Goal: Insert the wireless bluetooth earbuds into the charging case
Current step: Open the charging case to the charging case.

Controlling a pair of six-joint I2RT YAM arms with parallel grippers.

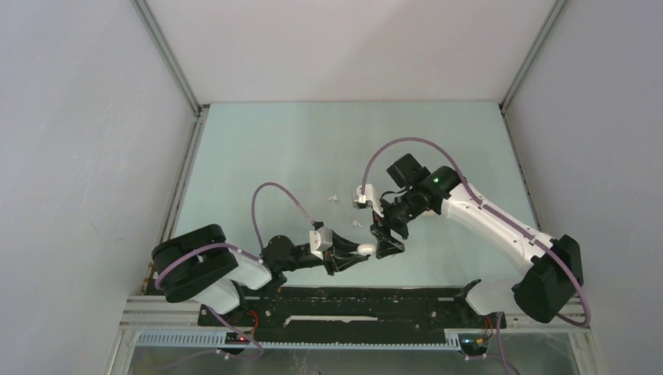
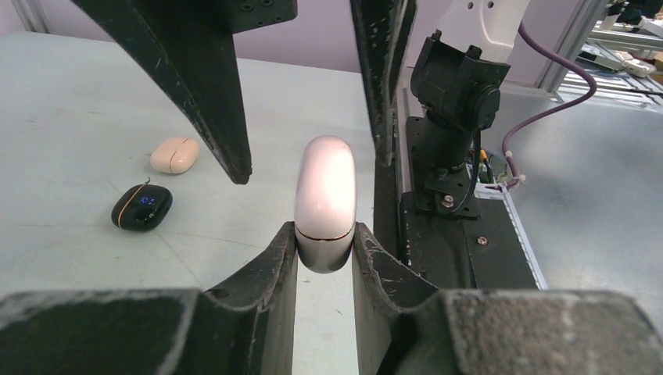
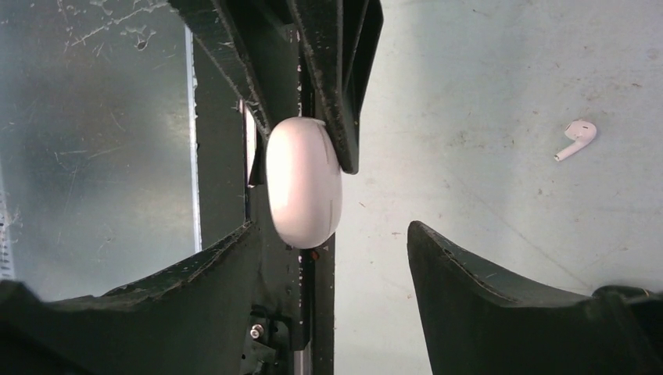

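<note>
My left gripper (image 2: 324, 234) is shut on one end of a closed white pebble-shaped charging case (image 2: 324, 195) and holds it well above the table near the front edge (image 1: 363, 248). My right gripper (image 3: 332, 250) is open. Its jaws stand wide apart around the case's (image 3: 303, 181) free end without touching it. In the top view the right gripper (image 1: 388, 242) meets the left gripper (image 1: 346, 256) over the case. A white stemmed earbud (image 3: 577, 137) lies on the table. Two small white earbuds show in the top view (image 1: 332, 198), (image 1: 356, 224).
A black case with a blue light (image 2: 141, 206) and a cream closed case (image 2: 175, 155) lie on the table in the left wrist view. The black base rail (image 1: 352, 301) is close to the grippers.
</note>
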